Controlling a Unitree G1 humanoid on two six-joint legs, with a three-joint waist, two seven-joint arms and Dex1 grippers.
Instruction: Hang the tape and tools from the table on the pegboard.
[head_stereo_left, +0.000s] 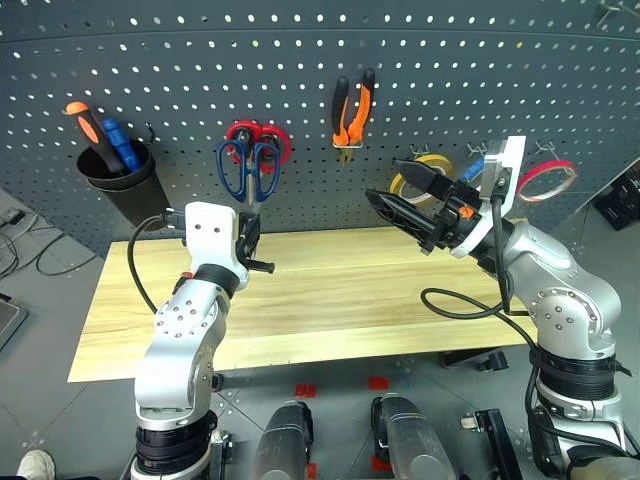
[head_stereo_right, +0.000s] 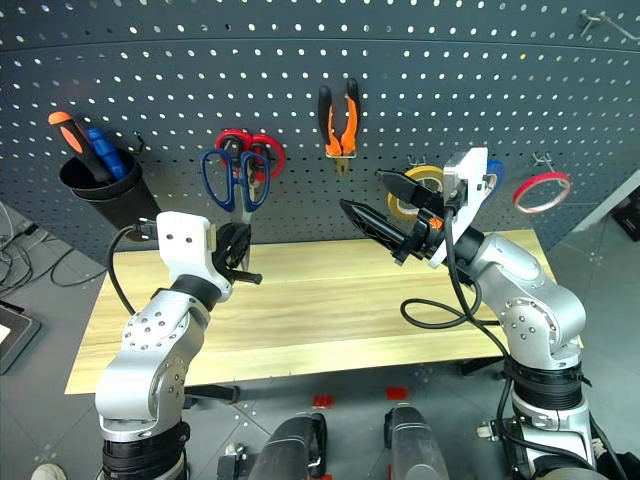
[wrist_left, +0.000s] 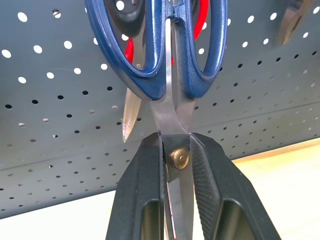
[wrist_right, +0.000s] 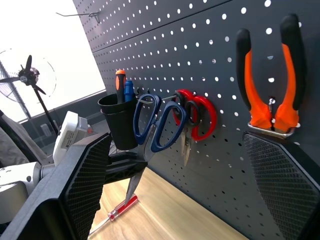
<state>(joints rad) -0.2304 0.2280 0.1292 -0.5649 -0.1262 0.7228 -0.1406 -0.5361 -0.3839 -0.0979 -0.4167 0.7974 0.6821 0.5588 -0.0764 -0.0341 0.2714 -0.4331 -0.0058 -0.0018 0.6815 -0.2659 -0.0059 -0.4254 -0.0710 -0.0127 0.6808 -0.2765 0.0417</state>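
Observation:
My left gripper (head_stereo_left: 250, 235) is shut on the blades of the dark-blue-handled scissors (head_stereo_left: 248, 168), just at the pivot (wrist_left: 179, 158). Their handles point up against the pegboard (head_stereo_left: 450, 60), overlapping the red-handled scissors (head_stereo_left: 262, 135). The orange-and-black pliers (head_stereo_left: 352, 110) hang on the board at the middle. At the far right the thin red tape (head_stereo_left: 548, 166) hangs on a hook. A small red-handled screwdriver (wrist_right: 117, 212) lies on the table (head_stereo_left: 330, 290) below the blue scissors. My right gripper (head_stereo_left: 385, 180) stands open and holds nothing, raised in front of the board right of the pliers.
A black cup (head_stereo_left: 115, 180) with an orange and a blue screwdriver hangs at the board's left. A yellow roll (head_stereo_left: 432, 160) and a blue roll (head_stereo_left: 472, 170) hang behind my right gripper. The pale wood planks run wide between both arms.

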